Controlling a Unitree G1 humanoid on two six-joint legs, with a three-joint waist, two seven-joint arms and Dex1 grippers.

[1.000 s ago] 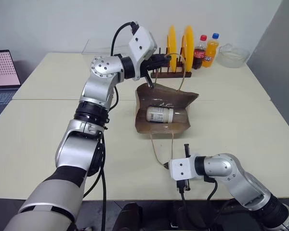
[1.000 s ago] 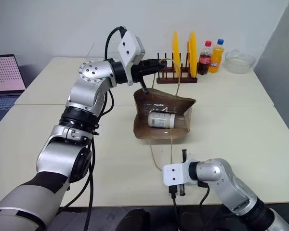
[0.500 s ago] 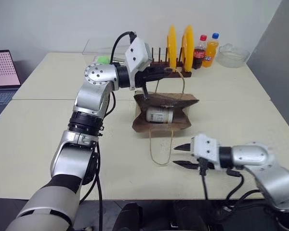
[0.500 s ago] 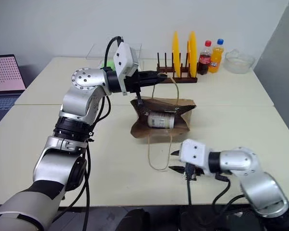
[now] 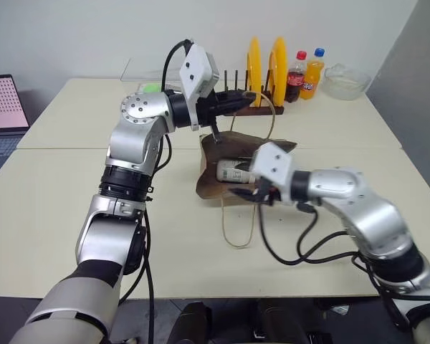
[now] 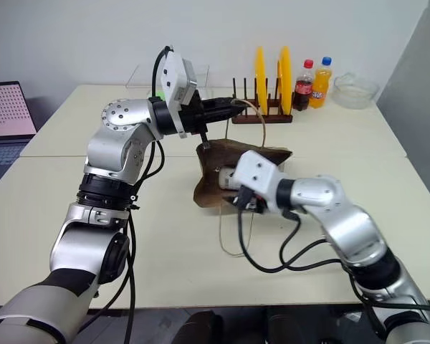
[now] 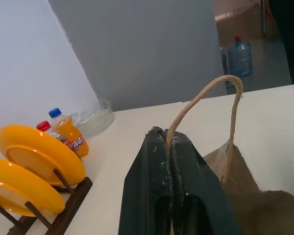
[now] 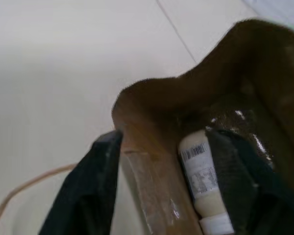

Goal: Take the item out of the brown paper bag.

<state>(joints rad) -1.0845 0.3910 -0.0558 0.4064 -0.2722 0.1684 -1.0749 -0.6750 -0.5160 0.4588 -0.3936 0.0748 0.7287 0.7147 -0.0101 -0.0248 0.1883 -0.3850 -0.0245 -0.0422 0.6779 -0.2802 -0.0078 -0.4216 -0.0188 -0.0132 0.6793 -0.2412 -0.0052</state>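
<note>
The item (image 8: 202, 171) is not out yet: it lies on its side inside the brown paper bag (image 5: 213, 185), which sits near the middle of the bench (image 5: 72, 208) with its mouth turned toward the near side. The left claw (image 7: 170, 147) is clenched on the far cord handle (image 7: 206, 95) and holds it raised, so the mouth gapes. The right claw (image 5: 252, 193) is at that mouth with its fingers (image 8: 95, 171) spread and nothing between them; in the right wrist view one finger sits outside the bag's near wall and the other is inside, just beside the item. So the bag is opened and the reach is made, by my reading; what is left is to straddle the item, close on it and draw it clear. The near handle (image 5: 236, 233) lies slack on the bench.
</note>
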